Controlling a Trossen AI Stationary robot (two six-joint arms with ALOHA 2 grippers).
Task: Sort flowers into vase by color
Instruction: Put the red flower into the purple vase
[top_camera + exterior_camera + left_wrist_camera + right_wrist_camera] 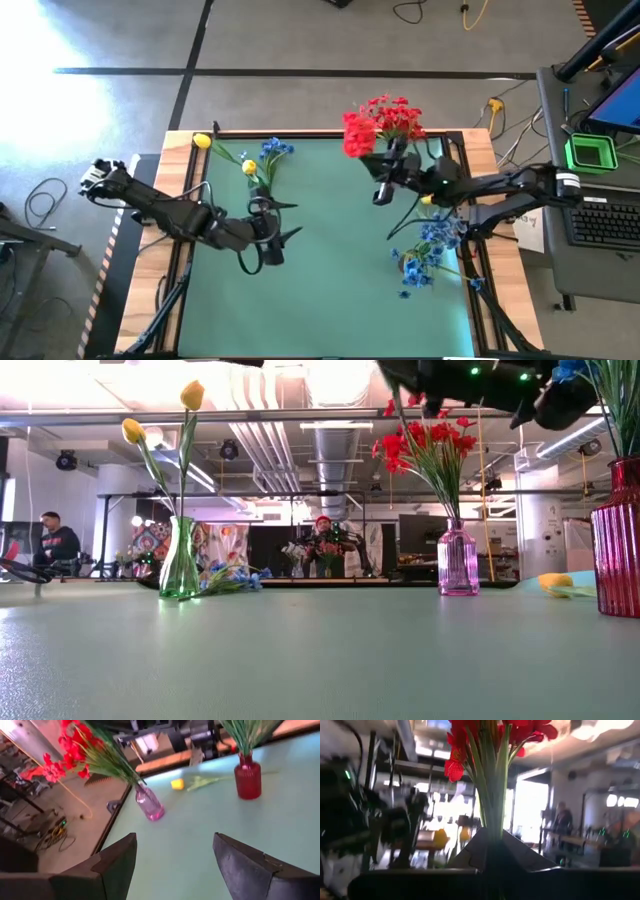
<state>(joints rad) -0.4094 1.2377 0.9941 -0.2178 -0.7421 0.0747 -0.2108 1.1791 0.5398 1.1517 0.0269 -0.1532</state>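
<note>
The right gripper (384, 193), jaws clenched on red flowers (383, 122), holds them over the pink vase (458, 561) for sorting by color. The left gripper (283, 220) waits, jaws released, above the worktop (330, 290).

No legible text (anywhere visible)

Matt green table mat (330, 290), pale wooden table edge (178, 150), glossy ribbed red glass vase (248, 781), ribbed pink glass vase (458, 563)
</note>
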